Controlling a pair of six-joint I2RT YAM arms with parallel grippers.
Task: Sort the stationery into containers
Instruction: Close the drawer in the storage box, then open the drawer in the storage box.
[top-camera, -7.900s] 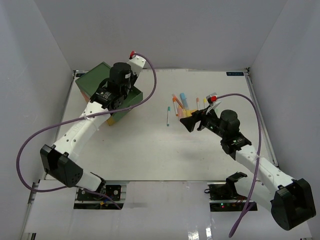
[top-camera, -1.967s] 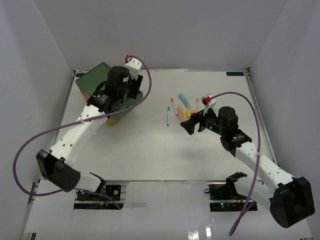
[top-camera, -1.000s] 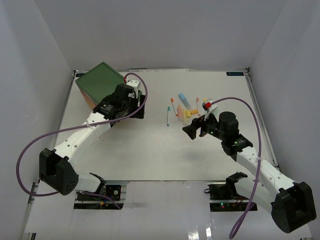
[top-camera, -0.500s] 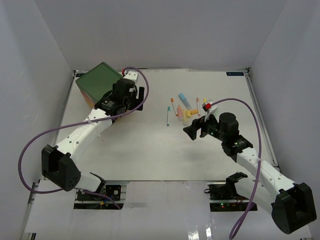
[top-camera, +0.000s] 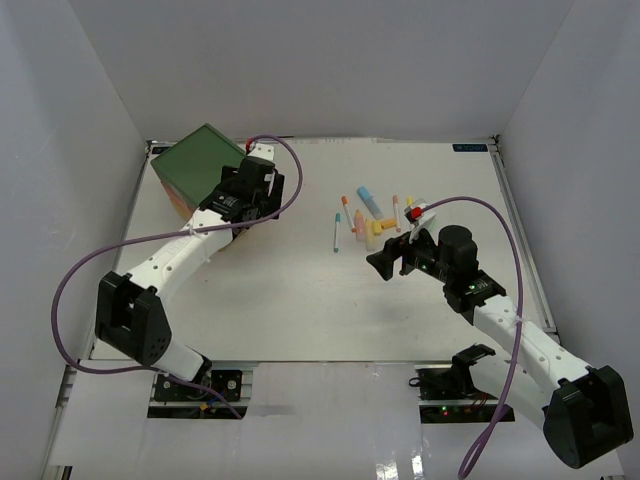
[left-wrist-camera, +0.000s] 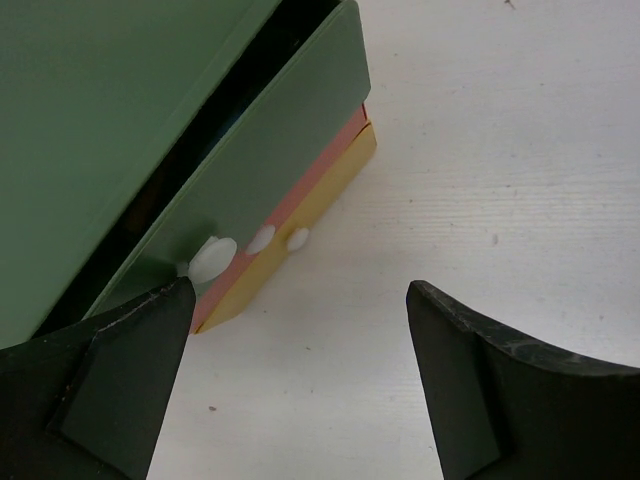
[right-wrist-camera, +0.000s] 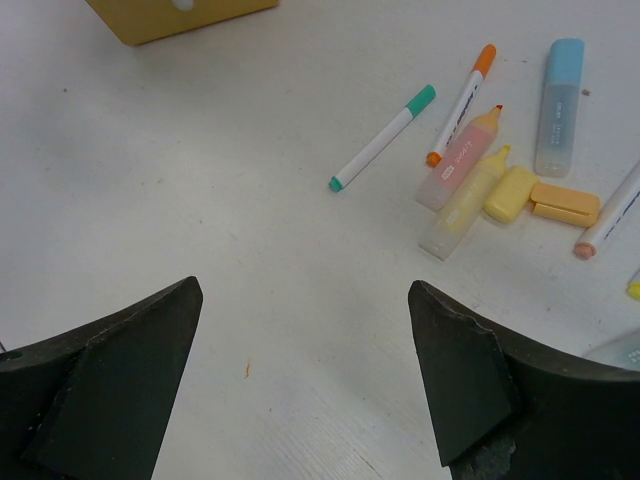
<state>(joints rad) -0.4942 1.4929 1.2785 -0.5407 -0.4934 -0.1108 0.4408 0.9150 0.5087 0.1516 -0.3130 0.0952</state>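
1. The stationery (top-camera: 372, 215) is seen loose on the table (top-camera: 290, 300), right of centre and well apart from the chest (top-camera: 200, 165) at the far left. None is seen inside a drawer.
2. The green drawer (left-wrist-camera: 270, 170) is seen ajar, with a dark gap along its top edge. The orange-red drawer (left-wrist-camera: 322, 165) and yellow drawer (left-wrist-camera: 310, 215) below it appear closed.
3. The left gripper (left-wrist-camera: 300, 290) is held just in front of the white knobs (left-wrist-camera: 212, 257). Its jaws are spread wide with nothing between them.
4. The right gripper (right-wrist-camera: 305, 288) is hung over bare table on the near side of the pile, jaws wide apart and nothing gripped.
5. The mint-capped pen (right-wrist-camera: 382, 137) is found lying alone. The pink highlighter (right-wrist-camera: 462, 160) and yellow highlighter (right-wrist-camera: 467, 200) lie side by side, touching. The blue marker (right-wrist-camera: 560, 105) lies apart, further back.
6. The pieces are judged light, stiff and smooth-barrelled, so rolling or slipping is likely. Each is best taken across mid-barrel, with the jaws crosswise to its length.
7. The lone pen is judged the cleanest pick, but it is thin, so the fingertips must be brought right down to the table.
8. The chest is judged light and may slide when a knob is pulled.
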